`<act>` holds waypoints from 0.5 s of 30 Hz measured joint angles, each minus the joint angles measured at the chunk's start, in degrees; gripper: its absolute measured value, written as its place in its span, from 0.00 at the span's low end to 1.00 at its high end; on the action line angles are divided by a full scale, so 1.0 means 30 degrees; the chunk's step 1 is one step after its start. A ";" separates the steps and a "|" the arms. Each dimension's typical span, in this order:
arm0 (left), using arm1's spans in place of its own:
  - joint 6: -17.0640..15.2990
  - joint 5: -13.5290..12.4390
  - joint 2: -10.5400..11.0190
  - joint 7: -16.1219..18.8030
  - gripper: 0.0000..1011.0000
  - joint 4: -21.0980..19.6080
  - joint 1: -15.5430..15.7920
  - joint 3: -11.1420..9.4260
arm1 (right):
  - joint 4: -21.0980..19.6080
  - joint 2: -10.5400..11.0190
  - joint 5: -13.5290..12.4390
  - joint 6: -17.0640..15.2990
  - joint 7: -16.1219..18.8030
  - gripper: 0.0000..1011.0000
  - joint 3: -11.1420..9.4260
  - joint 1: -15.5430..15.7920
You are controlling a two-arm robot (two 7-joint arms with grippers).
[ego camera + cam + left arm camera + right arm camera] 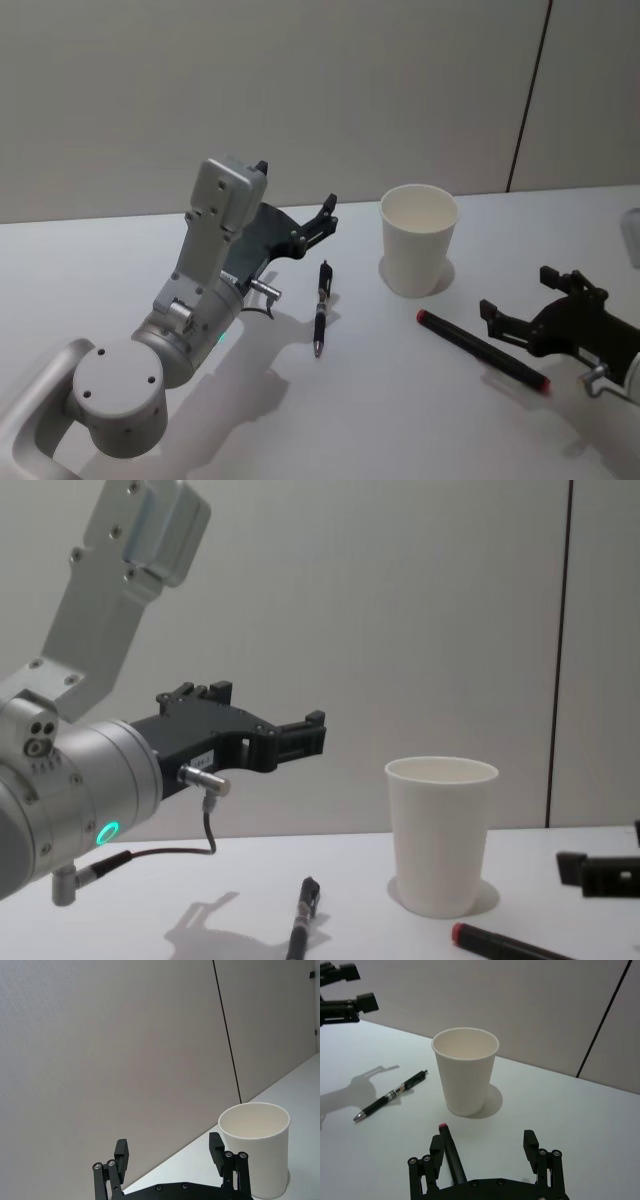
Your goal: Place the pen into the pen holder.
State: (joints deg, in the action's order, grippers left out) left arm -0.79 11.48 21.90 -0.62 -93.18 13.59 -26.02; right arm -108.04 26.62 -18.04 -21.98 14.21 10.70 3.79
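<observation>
- White table against grey wall panels with a dark seam. Head view: plain white paper cup with a rolled rim stands upright, mouth up, so a pen can drop in end-first.
- Head view: slim black click pen lies flat to the cup's left, apart from it. Black marker with a red end lies flat to the cup's near right. Can't tell which one the task means.
- Head view: left gripper hangs in the air past the click pen's far end, jaws wide, empty. Right gripper sits low beside the marker, jaws wide, empty.
- Left wrist view: left gripper spread wide, nothing between the fingers, aimed level toward the wall. The cup is just off one finger.
- Right wrist view: right gripper faces the cup. The marker runs inside its gap near one finger, ungripped; probably lined up for a pinch across the barrel. Click pen lies beyond; left gripper is high above the table.
- Chest view: left gripper is well above the click pen. Cup is upright, the marker is on the table, and the right gripper is low at the edge.
</observation>
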 joint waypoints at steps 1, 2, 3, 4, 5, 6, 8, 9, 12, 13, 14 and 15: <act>0.0000 0.0000 -0.0001 0.0000 0.99 0.0000 -0.0001 0.0000 | 0.0024 -0.0012 0.0053 -0.0091 0.0038 0.99 0.0033 -0.0053; 0.0000 0.0000 0.0000 -0.0001 0.99 0.0000 -0.0001 0.0001 | 0.0082 -0.0042 0.0262 -0.0398 0.0179 0.99 0.0113 -0.0176; 0.0000 0.0000 -0.0001 -0.0001 0.99 0.0000 -0.0001 -0.0001 | 0.0142 -0.0070 0.0440 -0.0650 0.0312 0.99 0.0186 -0.0288; 0.0000 0.0000 -0.0001 0.0000 0.99 0.0000 0.0000 0.0001 | 0.0142 -0.0070 0.0440 -0.0650 0.0312 0.99 0.0186 -0.0288; 0.0000 0.0001 0.0000 0.0000 0.99 0.0000 -0.0001 0.0000 | 0.0208 -0.0104 0.0661 -0.0907 0.0469 0.99 0.0259 -0.0404; 0.0000 0.0001 -0.0001 0.0000 0.99 0.0000 0.0000 0.0000 | 0.0238 -0.0118 0.0759 -0.1012 0.0543 0.99 0.0294 -0.0459; 0.0000 0.0000 0.0000 0.0000 0.99 0.0000 0.0000 0.0001 | 0.0355 -0.0172 0.1062 -0.1327 0.0763 0.99 0.0411 -0.0655; 0.0000 0.0000 -0.0001 -0.0001 0.99 0.0000 0.0000 0.0000 | 0.0386 -0.0186 0.1193 -0.1458 0.0856 0.99 0.0448 -0.0713; 0.0000 0.0000 0.0000 0.0000 0.99 0.0000 -0.0001 0.0000 | 0.0544 -0.0252 0.1601 -0.1789 0.1137 0.99 0.0602 -0.0945; 0.0000 0.0001 -0.0001 0.0000 0.99 0.0000 -0.0001 -0.0001 | 0.0631 -0.0284 0.1831 -0.1956 0.1278 0.99 0.0674 -0.1047; 0.0000 0.0001 0.0000 -0.0001 0.99 0.0000 0.0000 0.0000 | 0.0671 -0.0299 0.1927 -0.2028 0.1337 0.99 0.0708 -0.1095; 0.0000 0.0001 0.0000 -0.0001 0.99 0.0000 -0.0001 0.0000 | 0.0731 -0.0321 0.2023 -0.2094 0.1399 0.99 0.0755 -0.1160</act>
State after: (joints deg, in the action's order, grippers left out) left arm -0.79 11.48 21.90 -0.63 -93.18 13.59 -26.03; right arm -105.84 25.66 -11.98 -28.26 18.41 12.97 0.31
